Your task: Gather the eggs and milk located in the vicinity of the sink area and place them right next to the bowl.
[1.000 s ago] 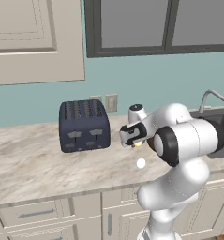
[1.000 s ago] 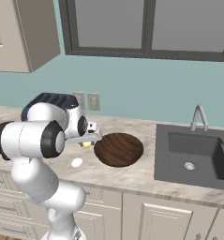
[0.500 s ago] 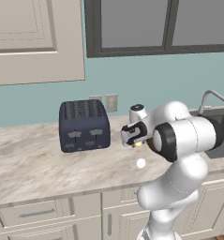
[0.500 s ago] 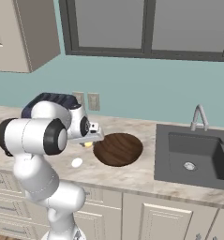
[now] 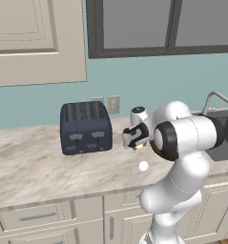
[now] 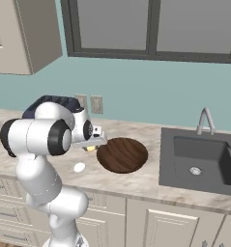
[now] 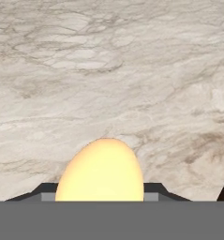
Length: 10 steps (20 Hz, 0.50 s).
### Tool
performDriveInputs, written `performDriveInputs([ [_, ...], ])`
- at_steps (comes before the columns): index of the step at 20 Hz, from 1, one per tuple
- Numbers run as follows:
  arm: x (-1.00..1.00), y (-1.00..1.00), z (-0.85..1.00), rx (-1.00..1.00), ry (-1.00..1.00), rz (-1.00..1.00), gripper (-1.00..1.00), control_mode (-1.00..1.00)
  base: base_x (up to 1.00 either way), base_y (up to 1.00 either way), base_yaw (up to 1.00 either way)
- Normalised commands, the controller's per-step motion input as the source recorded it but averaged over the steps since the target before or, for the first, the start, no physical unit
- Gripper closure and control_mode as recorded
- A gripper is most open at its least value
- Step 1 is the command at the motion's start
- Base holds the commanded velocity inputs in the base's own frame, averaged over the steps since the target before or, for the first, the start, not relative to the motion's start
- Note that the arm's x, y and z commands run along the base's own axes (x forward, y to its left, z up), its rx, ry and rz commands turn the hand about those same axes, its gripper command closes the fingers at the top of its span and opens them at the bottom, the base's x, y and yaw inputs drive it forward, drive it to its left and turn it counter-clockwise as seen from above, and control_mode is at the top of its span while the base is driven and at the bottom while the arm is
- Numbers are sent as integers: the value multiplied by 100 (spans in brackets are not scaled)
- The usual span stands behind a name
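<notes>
Fingers (image 7: 100,199) pinched on the pale yellow egg (image 7: 100,171), hanging over bare marble surface (image 7: 108,70) — you've got the bowl (image 6: 122,154) just beside, toward the sink (image 6: 204,161) — white egg (image 6: 79,167) already down nearby.

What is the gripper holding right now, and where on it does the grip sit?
The gripper is shut on the pale yellow egg, with a finger on either side of its lower half, above the marble counter beside the bowl.
</notes>
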Motion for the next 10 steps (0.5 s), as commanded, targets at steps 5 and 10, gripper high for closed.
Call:
performDriveInputs([
  [5,0,-4,0,0,0,0,100,-100,0,0,0],
  [10,0,-6,-5,0,0,0,100,-100,0,0,0],
])
